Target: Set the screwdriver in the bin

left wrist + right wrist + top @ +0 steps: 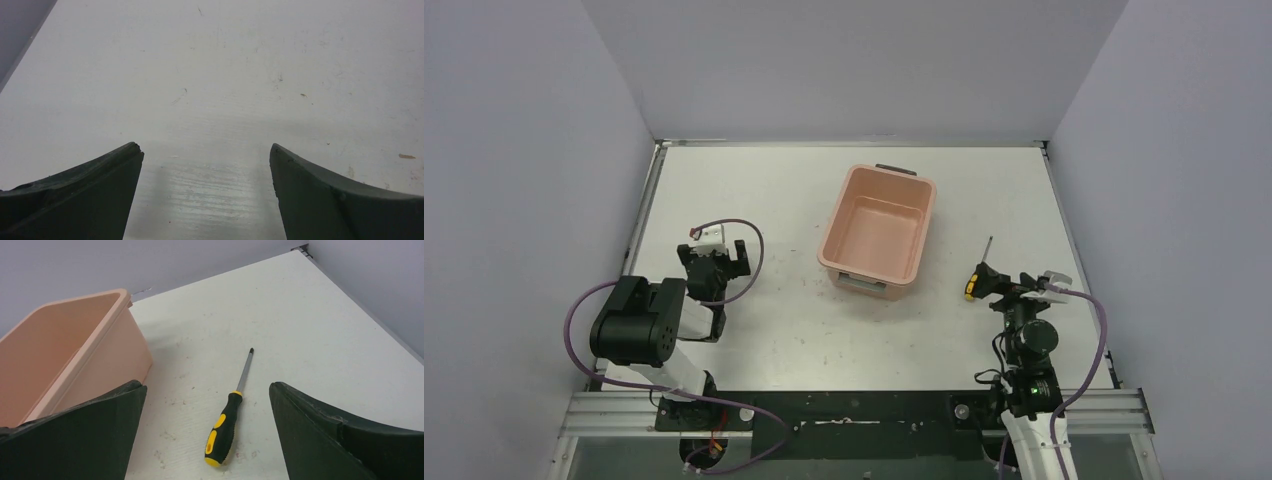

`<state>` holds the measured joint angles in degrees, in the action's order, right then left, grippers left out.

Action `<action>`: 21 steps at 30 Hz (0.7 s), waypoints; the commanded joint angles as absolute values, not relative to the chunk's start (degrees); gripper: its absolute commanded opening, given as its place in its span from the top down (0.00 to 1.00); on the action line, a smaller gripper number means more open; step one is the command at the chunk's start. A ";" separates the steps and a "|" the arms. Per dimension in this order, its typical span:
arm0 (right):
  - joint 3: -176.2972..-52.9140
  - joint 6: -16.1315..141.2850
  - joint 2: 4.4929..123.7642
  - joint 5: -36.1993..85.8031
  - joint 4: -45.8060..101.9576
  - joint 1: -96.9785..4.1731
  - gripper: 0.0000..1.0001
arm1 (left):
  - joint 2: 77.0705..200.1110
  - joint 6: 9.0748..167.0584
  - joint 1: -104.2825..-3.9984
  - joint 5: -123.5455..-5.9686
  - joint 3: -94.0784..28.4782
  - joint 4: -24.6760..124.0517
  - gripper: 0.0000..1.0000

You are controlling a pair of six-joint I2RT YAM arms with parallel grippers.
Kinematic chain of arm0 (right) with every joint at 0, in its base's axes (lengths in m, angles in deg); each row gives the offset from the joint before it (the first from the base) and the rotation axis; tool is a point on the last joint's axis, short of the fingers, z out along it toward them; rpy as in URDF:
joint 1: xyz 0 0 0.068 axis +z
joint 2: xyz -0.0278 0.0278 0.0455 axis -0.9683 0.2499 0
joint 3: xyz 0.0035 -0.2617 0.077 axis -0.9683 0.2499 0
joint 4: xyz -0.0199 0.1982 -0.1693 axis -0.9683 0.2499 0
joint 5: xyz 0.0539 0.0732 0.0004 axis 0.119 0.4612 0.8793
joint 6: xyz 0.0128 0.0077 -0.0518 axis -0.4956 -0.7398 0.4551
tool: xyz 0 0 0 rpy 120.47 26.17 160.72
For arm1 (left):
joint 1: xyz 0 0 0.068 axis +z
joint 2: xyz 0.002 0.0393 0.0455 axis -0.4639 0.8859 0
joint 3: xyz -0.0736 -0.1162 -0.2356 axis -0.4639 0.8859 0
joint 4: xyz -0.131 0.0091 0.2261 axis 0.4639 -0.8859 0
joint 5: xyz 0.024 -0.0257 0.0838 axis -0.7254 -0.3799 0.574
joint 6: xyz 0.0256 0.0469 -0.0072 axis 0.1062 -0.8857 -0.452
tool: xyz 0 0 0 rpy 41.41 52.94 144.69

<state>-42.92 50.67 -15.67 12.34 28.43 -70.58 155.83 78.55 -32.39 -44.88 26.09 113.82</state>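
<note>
The screwdriver (977, 275) lies flat on the white table, right of the bin, its yellow-and-black handle near me and its thin shaft pointing away. In the right wrist view the screwdriver (224, 426) lies between my open fingers. The salmon-pink bin (920, 228) stands empty and upright at the table's middle; its far right corner shows in the right wrist view (131, 342). My right gripper (1009, 290) is open, low over the table just behind the handle. My left gripper (713, 262) is open and empty over bare table at the left; the left wrist view shows its fingers (85, 190).
Grey walls enclose the table on three sides. The table's right edge (1074, 250) runs close to the right arm. Purple cables loop round both arms. The metal base rail (854, 410) lies along the near edge.
</note>
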 commanded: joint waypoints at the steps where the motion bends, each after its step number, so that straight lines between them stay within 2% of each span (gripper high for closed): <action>1: -45.21 48.59 -15.57 7.06 27.28 -70.33 0.00 | 155.47 78.23 -32.04 -45.25 24.87 117.11 0.03; 5: -50.34 46.15 -11.89 8.46 26.53 -70.31 0.00 | 155.52 78.16 -32.04 -45.25 24.87 117.11 0.03; 9: -60.99 48.26 -1.28 12.07 26.57 -70.32 0.00 | 155.50 78.16 -32.03 -45.22 24.87 117.06 0.03; 13: -76.97 50.35 16.42 9.36 37.30 -70.30 0.00 | 155.50 78.17 -32.04 -45.24 24.80 117.07 0.03; 17: -96.69 49.75 39.35 2.35 57.41 -70.49 0.00 | 155.50 78.21 -32.04 -45.26 24.80 116.99 0.03; 21: -104.49 51.75 56.85 7.03 64.68 -71.27 0.00 | 155.49 78.21 -32.01 -45.25 24.80 117.05 0.03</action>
